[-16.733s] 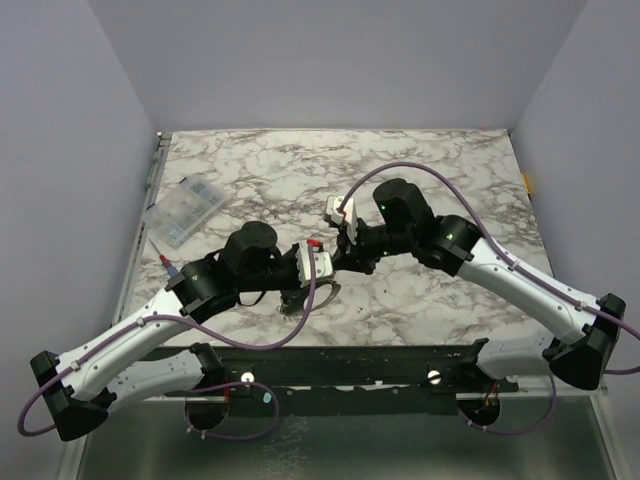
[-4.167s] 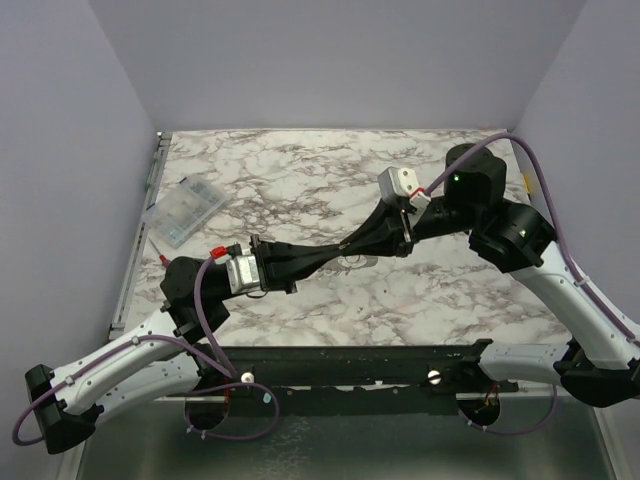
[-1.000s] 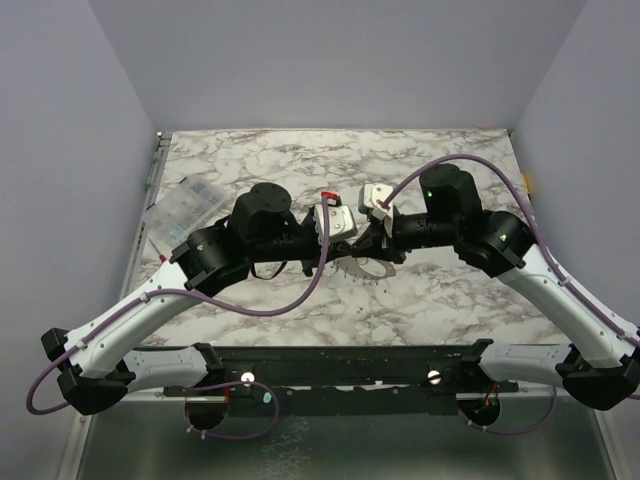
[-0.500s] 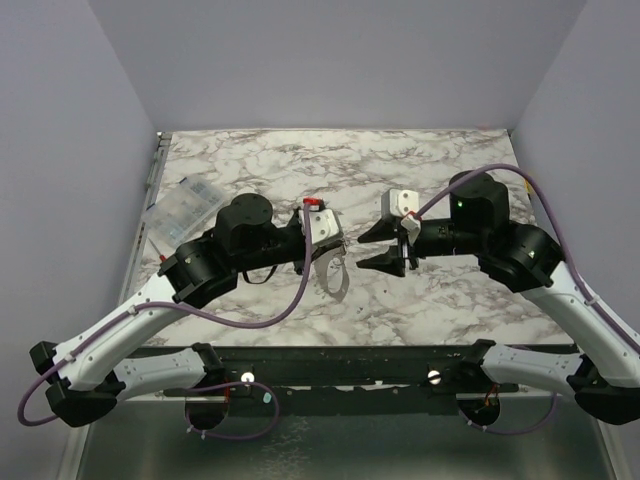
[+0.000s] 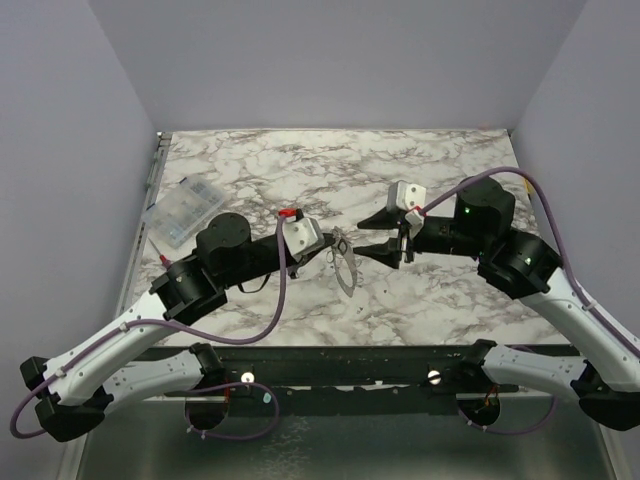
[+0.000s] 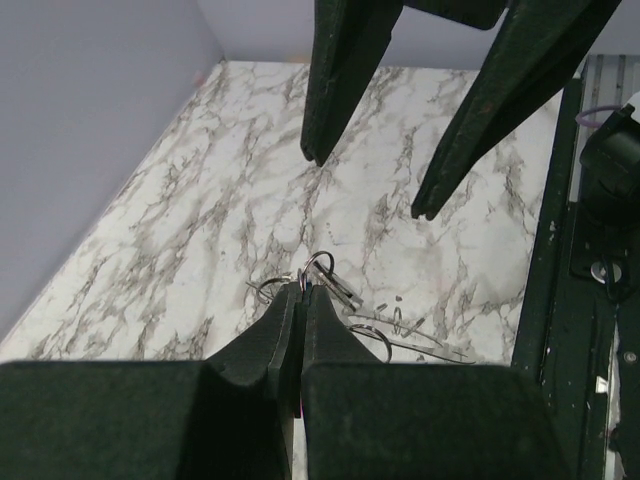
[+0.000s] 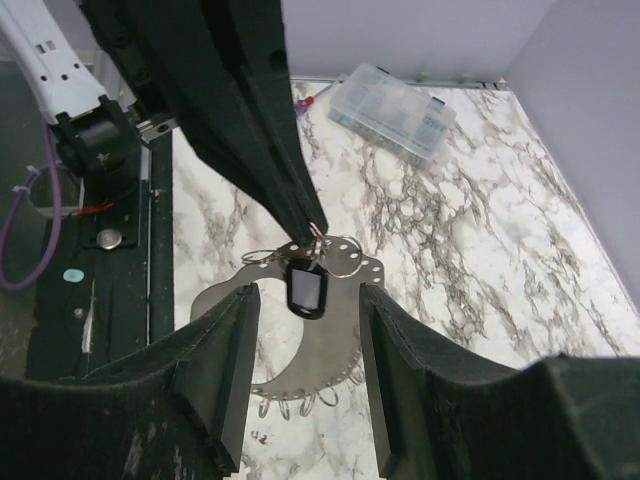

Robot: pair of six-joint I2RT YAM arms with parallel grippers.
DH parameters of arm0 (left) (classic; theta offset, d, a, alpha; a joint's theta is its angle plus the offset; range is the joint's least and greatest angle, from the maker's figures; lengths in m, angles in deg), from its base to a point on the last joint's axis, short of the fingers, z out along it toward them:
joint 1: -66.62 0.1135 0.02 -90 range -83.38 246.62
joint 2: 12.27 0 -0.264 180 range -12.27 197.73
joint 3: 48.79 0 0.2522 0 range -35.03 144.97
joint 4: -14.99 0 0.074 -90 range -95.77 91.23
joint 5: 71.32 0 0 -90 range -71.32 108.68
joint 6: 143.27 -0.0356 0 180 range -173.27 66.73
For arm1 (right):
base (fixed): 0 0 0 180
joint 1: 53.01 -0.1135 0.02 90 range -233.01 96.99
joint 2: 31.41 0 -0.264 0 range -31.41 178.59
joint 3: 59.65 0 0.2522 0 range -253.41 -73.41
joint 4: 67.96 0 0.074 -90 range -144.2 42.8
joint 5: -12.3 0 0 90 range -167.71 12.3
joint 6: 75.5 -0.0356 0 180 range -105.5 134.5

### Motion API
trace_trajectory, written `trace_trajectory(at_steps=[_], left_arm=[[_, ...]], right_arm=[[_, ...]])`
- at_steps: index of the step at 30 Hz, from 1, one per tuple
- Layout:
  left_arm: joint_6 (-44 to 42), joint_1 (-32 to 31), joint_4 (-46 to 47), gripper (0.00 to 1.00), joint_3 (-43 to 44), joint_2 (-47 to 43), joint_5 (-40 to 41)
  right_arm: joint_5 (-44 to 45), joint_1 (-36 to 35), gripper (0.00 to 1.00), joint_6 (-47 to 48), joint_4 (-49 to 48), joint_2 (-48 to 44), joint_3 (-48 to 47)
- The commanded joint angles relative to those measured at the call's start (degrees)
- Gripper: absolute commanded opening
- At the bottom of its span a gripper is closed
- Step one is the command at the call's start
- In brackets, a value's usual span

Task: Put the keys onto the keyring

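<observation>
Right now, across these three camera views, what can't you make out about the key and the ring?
- Right wrist view: how the small black oblong key joins the large silvery hoop; the left fingers and tangled wire loops cover it.
- Left wrist view: which thin outline past those shut fingers is the hoop; they overlap.
- Top view: the key, too small; likewise the contents of the clear plastic box.

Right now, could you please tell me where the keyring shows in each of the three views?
Top external: keyring near picture centre.
Left wrist: keyring thin and edge-on, just beyond the left gripper.
Right wrist: keyring just below centre.
Shared landmark: the shut left gripper pinching its top, visible in all three.
</observation>
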Motion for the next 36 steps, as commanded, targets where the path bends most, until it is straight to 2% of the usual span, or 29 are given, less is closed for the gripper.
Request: trace_trajectory(at_steps=[1, 13, 17, 24, 36], left_arm=[[3.6, 0.2, 11.8, 0.00, -6.0, -5.1, 2.1], [5.1, 0.2, 16.0, 0.00, -11.0, -11.1, 3.3], [5.1, 0.2, 16.1, 0.00, -11.4, -11.8, 3.1], [4.9, 0.2, 15.8, 0.00, -11.8, -12.0, 3.6], [5.1, 0.2, 16.8, 0.00, -11.5, -11.2, 3.5]], right_arm=[[3.9, -0.4, 0.52, -3.3, -9.0, 0.5, 2.8], [-9.2, -0.4, 0.42, -1.4, 0.1, 11.8, -8.0], [-9.6, -0.4, 0.38, -1.8, 0.8, 13.3, -9.5], [-10.4, -0.4, 0.39, -1.2, 4.9, 14.6, -12.7], [-10.0, -0.4, 0.36, -2.2, 6.5, 15.5, -13.8]])
